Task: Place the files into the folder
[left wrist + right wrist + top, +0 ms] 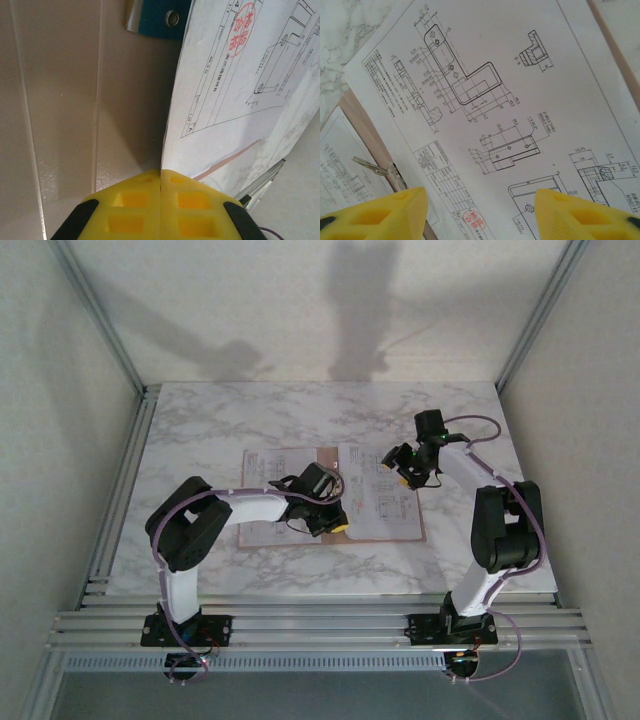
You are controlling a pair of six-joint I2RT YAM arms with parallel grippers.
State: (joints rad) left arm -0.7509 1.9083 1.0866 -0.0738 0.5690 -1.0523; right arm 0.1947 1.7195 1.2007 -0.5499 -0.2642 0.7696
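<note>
On the marble table [200,420] we see an open tan card folder [326,456]. Its spine runs away from the arm bases, midway between the two arms. The white printed files lie on both halves: a left-half sheet [262,475] and, on the right half, a drawing sheet [385,502] whose long axis runs alongside the spine.

The left gripper [338,524] sits at the spine, close to the folder's near edge. In its wrist view the yellow fingers are pressed together. The drawing sheet's edge enters the seam between them, so we judge that it pinches that sheet. The paper rises up and to the right of the jaws, with bare folder card to their left.

The right gripper [405,478] hovers above the same drawing sheet, jaws spread wide and holding nothing, with the paper directly beneath them.

We judge the left arm to be the nearer one to the spine edge, so the coming move likely turns on the sheet lying to the right of its jaws.

A small metal prong [372,166] lies beside the sheet's spine edge. A blue piece [155,17] with a metal eyelet sits on the folder card beyond the left fingers.
</note>
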